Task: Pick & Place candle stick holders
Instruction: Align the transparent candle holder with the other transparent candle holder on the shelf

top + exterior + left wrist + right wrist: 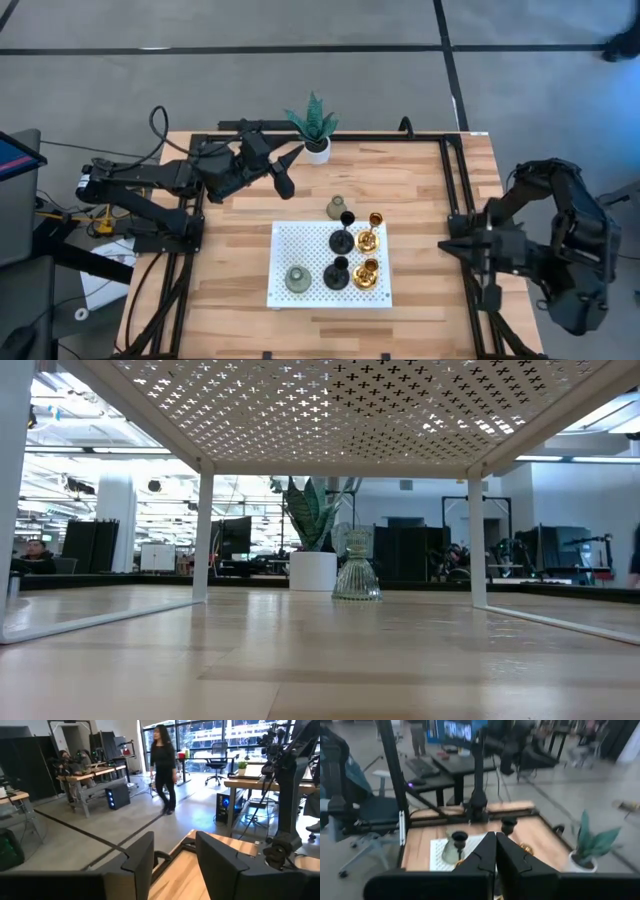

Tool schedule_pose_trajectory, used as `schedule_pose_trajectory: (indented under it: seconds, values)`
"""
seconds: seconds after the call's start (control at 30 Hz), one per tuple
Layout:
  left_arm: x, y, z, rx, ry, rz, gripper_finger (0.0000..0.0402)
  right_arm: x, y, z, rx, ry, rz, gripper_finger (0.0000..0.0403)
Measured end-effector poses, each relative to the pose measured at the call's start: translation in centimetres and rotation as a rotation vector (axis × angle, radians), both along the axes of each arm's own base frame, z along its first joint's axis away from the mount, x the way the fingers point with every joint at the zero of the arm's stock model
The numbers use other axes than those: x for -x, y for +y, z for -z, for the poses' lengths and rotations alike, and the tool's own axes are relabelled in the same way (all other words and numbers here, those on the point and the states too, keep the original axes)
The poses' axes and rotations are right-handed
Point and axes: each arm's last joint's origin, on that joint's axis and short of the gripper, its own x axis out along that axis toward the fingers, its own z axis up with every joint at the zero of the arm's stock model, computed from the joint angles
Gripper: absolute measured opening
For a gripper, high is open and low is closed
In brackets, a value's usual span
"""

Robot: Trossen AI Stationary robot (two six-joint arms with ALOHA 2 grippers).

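Observation:
Five candle stick holders stand on a white perforated stand (283,240): two gold (369,238) (366,274), two black (343,238) (336,275) and one grey-green (298,279). The other grey-green holder (337,208) stands on its base on the table just beyond the stand, and also shows in the low view (356,572). My left gripper (289,170) is open and empty, above the table's far left part near the plant. My right gripper (447,243) is shut and empty at the table's right edge, pointing toward the stand.
A green spiky plant in a white pot (316,148) stands at the far edge, close to my left gripper. The stand is raised on legs (204,535). Black frame rails (452,190) run along the table's sides. A person (162,765) walks in the room beyond.

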Motion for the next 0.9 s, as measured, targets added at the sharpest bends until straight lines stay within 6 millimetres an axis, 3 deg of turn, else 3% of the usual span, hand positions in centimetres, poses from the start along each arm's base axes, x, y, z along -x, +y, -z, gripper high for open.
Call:
schedule_pose_trajectory:
  seconds: [0.27,0.57,0.7,0.9]
  values:
    - [0.0,-0.5,0.0,0.001,0.001,0.023,0.012,1.7,-0.4,-0.8,0.002,-0.086,-0.002,0.0]
    - [0.0,-0.6,0.2,-0.004,0.019,0.05,0.0069,1.1,-2.2,-1.4,0.008,-0.09,0.055,0.0]
    - [-0.1,-0.6,0.2,-0.006,0.025,0.054,0.0047,1.1,-3.9,-2.0,-0.003,-0.094,0.087,0.0]
    - [-0.4,-0.5,0.8,-0.048,0.099,0.211,0.0006,0.9,-7.0,-2.8,-0.076,-0.064,0.118,0.0]
